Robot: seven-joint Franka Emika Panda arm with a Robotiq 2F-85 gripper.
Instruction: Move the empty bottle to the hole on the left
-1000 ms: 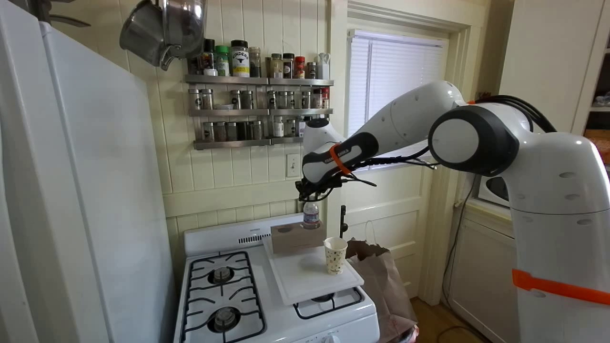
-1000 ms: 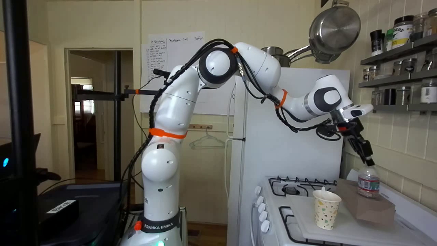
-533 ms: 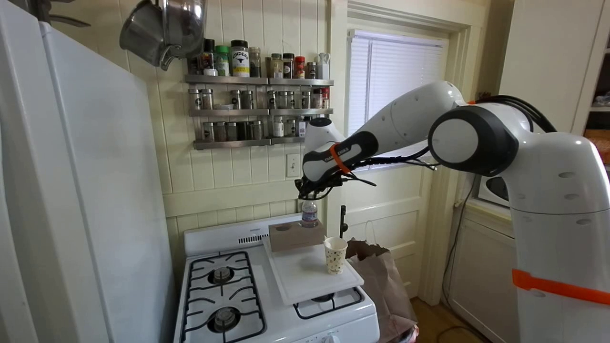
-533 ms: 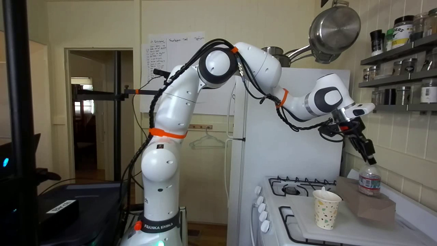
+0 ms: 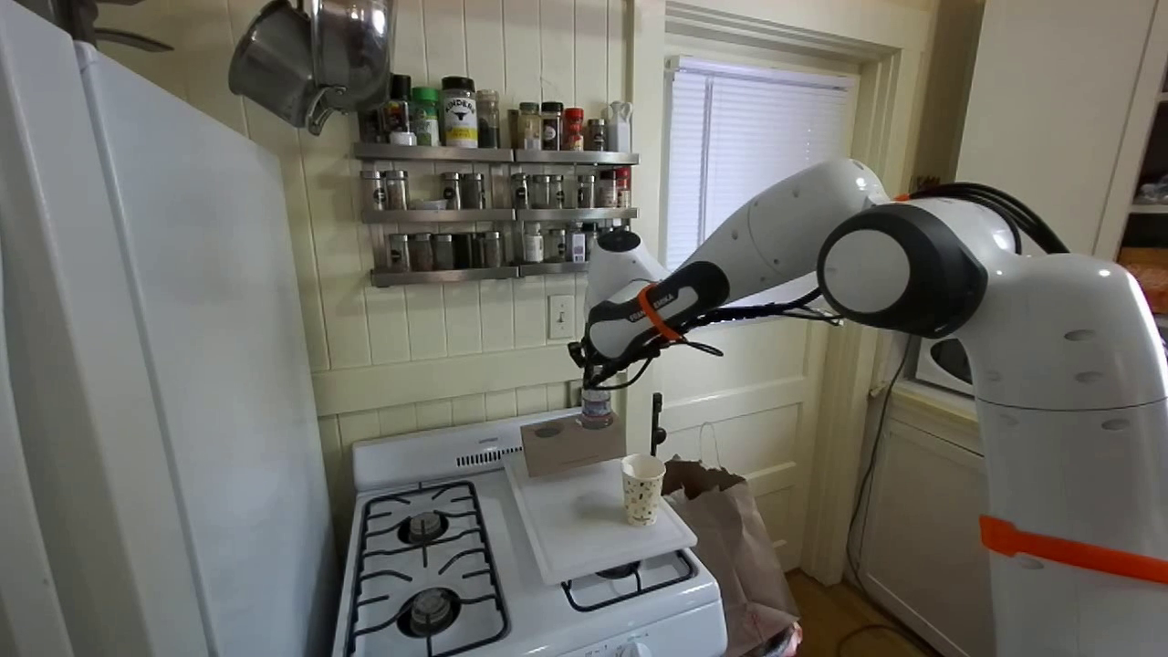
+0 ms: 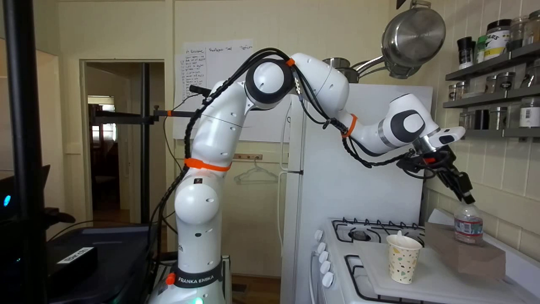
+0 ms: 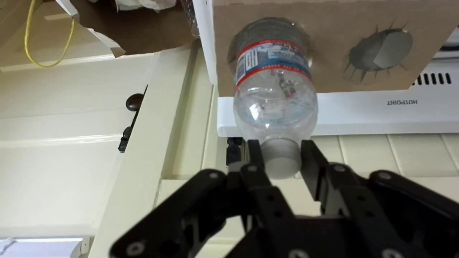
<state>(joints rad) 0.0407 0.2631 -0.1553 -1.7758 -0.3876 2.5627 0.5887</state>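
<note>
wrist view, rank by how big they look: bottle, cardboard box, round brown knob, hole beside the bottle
1. Cardboard box, though cut off by the picture's edge
2. Bottle
3. Hole beside the bottle
4. Round brown knob

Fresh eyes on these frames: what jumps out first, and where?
First, the white arm with orange bands, spanning an exterior view to the stove. Next, the clear bottle, mid wrist view, cap pinched by the gripper, lower end at the box, an open, slit-edged hole beside it. Then the speckled cup standing on the white board over the stove, in both exterior views.
</note>
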